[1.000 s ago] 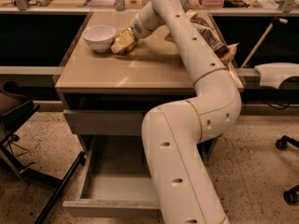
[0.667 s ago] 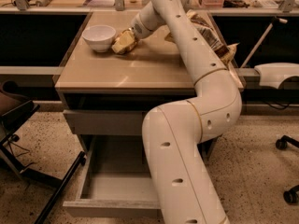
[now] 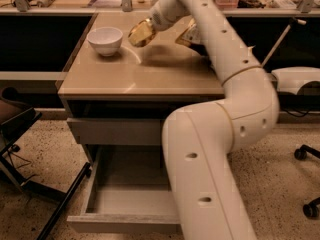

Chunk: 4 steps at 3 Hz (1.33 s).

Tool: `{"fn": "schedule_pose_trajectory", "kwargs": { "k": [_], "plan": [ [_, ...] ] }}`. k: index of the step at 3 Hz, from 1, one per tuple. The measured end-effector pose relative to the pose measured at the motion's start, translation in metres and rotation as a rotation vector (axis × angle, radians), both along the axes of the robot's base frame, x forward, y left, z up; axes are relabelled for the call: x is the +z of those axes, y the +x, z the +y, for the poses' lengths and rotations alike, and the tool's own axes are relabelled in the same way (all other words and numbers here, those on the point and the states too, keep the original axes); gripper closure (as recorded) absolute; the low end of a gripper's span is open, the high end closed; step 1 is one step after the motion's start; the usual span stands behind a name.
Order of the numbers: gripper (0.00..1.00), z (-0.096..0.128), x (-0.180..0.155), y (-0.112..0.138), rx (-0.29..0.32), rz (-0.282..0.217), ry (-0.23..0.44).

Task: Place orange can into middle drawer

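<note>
The orange can (image 3: 140, 33) is tilted in the air just above the tabletop, to the right of the white bowl (image 3: 105, 40). My gripper (image 3: 148, 26) is shut on the can, reaching in from the right at the end of the white arm. The middle drawer (image 3: 131, 200) is pulled open low at the front, below the table, with a smooth grey inside that holds nothing. My arm's lower links hide the drawer's right part.
The tan table (image 3: 125, 76) has a closed grey drawer front (image 3: 115, 130) under its top. A snack bag (image 3: 186, 36) lies behind my arm. A dark chair (image 3: 20, 129) stands at the left, a chair's wheels (image 3: 301, 153) at the right.
The can was resting on the table beside the bowl; now it is lifted a little up and to the right in my gripper. The bowl has not moved.
</note>
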<state>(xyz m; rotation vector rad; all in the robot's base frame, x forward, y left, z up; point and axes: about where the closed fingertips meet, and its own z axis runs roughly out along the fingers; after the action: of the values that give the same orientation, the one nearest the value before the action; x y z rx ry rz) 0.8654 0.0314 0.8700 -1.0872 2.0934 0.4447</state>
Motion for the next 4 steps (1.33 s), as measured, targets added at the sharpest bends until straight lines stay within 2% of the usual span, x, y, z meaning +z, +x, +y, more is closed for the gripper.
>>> {"fn": "schedule_pose_trajectory", "kwargs": {
  "k": [1, 2, 3, 4],
  "plan": [
    [1.0, -0.087, 0.065, -0.006, -0.166, -0.101, 0.042],
    [1.0, -0.191, 0.14, -0.037, -0.384, -0.233, 0.116],
    [1.0, -0.255, 0.226, -0.098, -0.566, -0.379, 0.203],
    [1.0, -0.265, 0.266, -0.133, -0.618, -0.45, 0.246]
  ]
}}
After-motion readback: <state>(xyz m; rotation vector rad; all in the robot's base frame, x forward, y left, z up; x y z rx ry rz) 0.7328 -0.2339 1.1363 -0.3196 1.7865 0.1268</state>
